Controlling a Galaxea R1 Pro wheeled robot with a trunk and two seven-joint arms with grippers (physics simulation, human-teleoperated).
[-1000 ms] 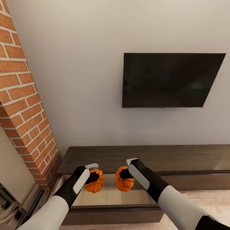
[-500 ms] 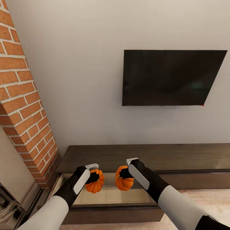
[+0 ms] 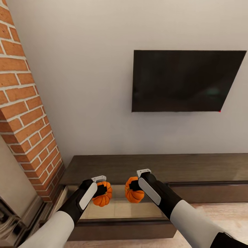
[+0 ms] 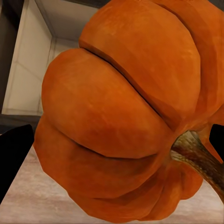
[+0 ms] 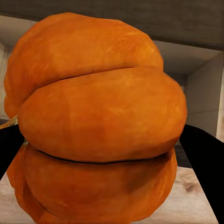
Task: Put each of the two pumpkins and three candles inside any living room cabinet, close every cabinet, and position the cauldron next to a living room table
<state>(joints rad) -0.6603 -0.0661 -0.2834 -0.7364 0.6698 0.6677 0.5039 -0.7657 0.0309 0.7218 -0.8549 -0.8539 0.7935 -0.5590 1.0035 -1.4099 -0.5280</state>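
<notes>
Both arms edged forward; each jaws pinch a pumpkin (image 3: 102,194) (image 3: 133,189) over the open drawer (image 3: 120,210).

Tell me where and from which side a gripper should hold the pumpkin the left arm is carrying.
Grip the left pumpkin across its ribbed round body, from the side, as the left gripper does now over the open drawer. In the left wrist view its stem juts sideways and looks thin, probably a poorer hold than the body.

A home living room: a dark flat television (image 3: 186,81) hangs on the pale wall at upper right, a long low dark-wood cabinet (image 3: 155,168) runs beneath it, and a red brick chimney column (image 3: 24,113) rises at left.
</notes>
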